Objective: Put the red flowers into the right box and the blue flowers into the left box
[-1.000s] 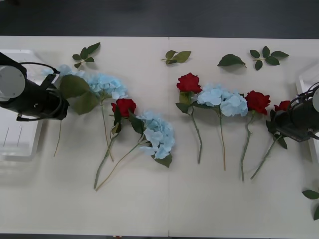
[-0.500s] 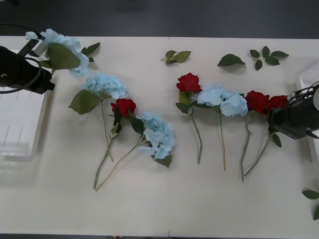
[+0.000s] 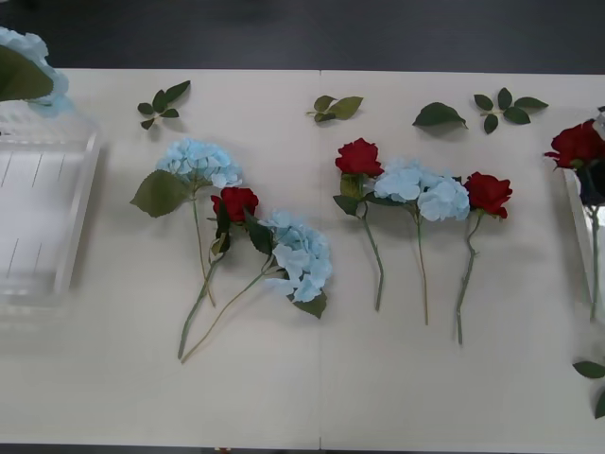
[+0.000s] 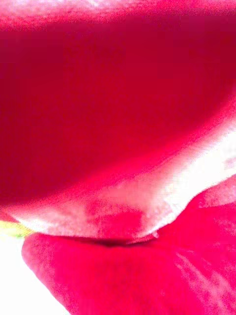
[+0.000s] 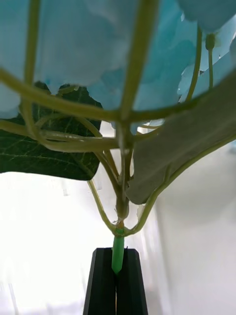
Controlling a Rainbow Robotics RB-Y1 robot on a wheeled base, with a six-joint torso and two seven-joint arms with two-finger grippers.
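A pale sky-blue artificial hydrangea cluster point(image 5: 98, 54) with broad green leaves stood over the left gripper point(image 5: 117, 280), whose two black fingers point(image 5: 101, 285) were pressed together on its thin green stem. In the front view that held blue flower point(image 3: 28, 71) sat at the upper left corner of the frame, just above the shallow white rectangular plastic left box point(image 3: 71, 227).

At the right edge a deep-red artificial rose point(image 3: 575, 144) hung above the white rim of the right box point(image 3: 579, 232); its petals point(image 4: 118, 123) pressed close against the right wrist camera, and the right arm's fingers were closed.

On the cream tabletop point(image 3: 312, 397) three blue hydrangeas point(image 3: 198, 161) point(image 3: 298, 255) point(image 3: 421, 189) and three red roses point(image 3: 235, 202) point(image 3: 358, 157) point(image 3: 489, 193) lay between the boxes. Loose green leaf sprigs point(image 3: 163, 102) lay along the upper edge and at the lower right corner.
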